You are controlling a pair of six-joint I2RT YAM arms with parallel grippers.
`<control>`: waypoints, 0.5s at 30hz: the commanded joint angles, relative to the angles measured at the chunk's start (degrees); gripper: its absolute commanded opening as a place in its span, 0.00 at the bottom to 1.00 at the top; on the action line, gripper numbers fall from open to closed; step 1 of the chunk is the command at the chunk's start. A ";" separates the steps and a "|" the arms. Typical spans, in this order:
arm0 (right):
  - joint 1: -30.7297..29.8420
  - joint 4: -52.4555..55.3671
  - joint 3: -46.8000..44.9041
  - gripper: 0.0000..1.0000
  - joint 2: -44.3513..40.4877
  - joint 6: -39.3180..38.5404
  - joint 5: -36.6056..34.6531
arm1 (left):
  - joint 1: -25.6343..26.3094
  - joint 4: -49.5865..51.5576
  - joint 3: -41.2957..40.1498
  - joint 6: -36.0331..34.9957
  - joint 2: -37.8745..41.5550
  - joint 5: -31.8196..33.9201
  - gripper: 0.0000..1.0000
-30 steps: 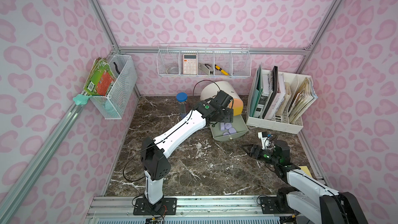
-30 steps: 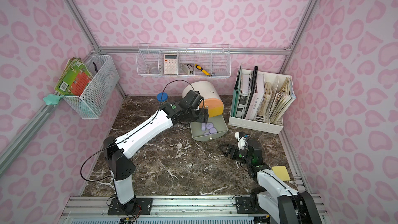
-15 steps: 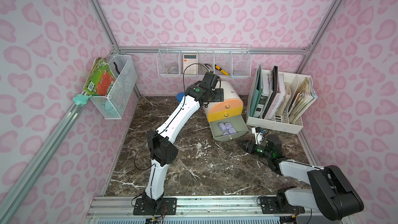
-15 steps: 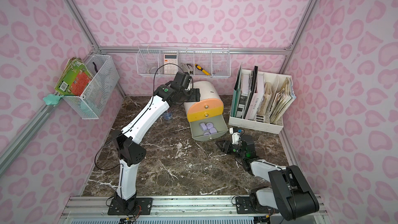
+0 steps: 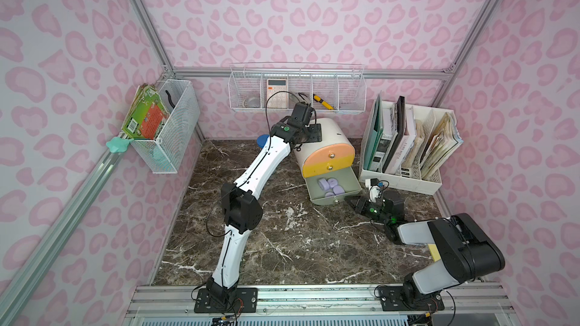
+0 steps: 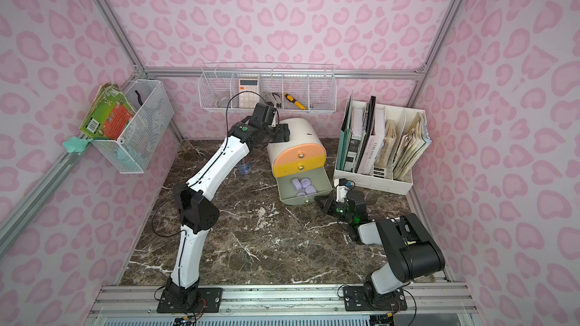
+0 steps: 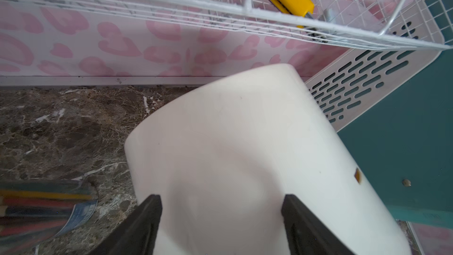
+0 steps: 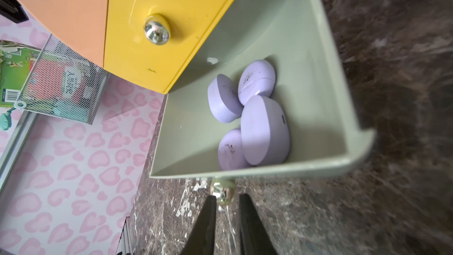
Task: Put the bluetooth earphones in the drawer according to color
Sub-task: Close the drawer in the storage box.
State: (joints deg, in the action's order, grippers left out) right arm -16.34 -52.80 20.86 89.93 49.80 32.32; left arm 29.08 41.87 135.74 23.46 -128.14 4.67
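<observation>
- R gripper [image 8: 226, 196]: a sec earlier it was wide & just to the near right of the drawer knob. Now it sat at the knob [image 8: 221, 191] of the grey-green drawer [image 8: 318, 82], jaws narrow, tips just short of the knob & not yet pinching it.
- L gripper [image 7: 221, 197]: a sec earlier it hung over the open drawer. Now it had swung back to the far-left top of the cabinet [image 5: 332, 137], jaws wide over the curved white shell. Contact w/ the shell: can't tell.
- Purple cases [image 8: 264, 128]: four, heaped & touching each other inside the grey-green drawer, which stood pulled out toward the near side.
- Peach drawer [image 5: 326, 156] & yellow drawer [image 5: 326, 167] were both shut. No black or white cases in view.
- Reading: drop-off looked done. Prob. L was set to brace the cabinet while R pushed the bottom drawer shut.
- Edges: the file rack [image 5: 405, 180] stood just right of the drawer's corner & the R wrist, so little room on that side. The wire shelf [image 5: 351, 105] hung close above the L wrist.
- Room: the table [image 5: 298, 246] lay open near & left, w/ a straight push path toward the far side. Whether the pile would clear the yellow front: can't tell.
</observation>
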 commanded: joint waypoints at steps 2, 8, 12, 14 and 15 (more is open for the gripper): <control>-0.05 -6.28 2.34 0.18 3.30 2.06 -0.80 | 0.08 6.55 -5.30 -0.90 0.77 -2.16 0.80; -0.68 -12.16 5.81 0.13 8.73 5.15 -0.89 | 0.09 5.23 -8.89 -0.40 2.20 -2.82 0.79; -2.07 -15.46 7.89 0.11 11.98 7.24 -1.98 | 0.03 5.09 -9.45 -0.44 2.36 -2.95 0.79; -2.92 -17.09 8.95 0.10 13.68 8.26 -2.59 | 0.10 5.15 -9.67 -0.35 2.41 -3.08 0.79; -3.36 -17.95 9.40 0.10 14.69 8.89 -2.94 | 0.08 5.08 -9.75 -0.26 2.44 -3.25 0.79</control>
State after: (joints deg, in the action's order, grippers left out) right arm -18.94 -63.99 29.02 103.09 56.58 31.62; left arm 29.06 34.26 127.04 24.53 -124.55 3.25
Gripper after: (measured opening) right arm 0.102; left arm 0.789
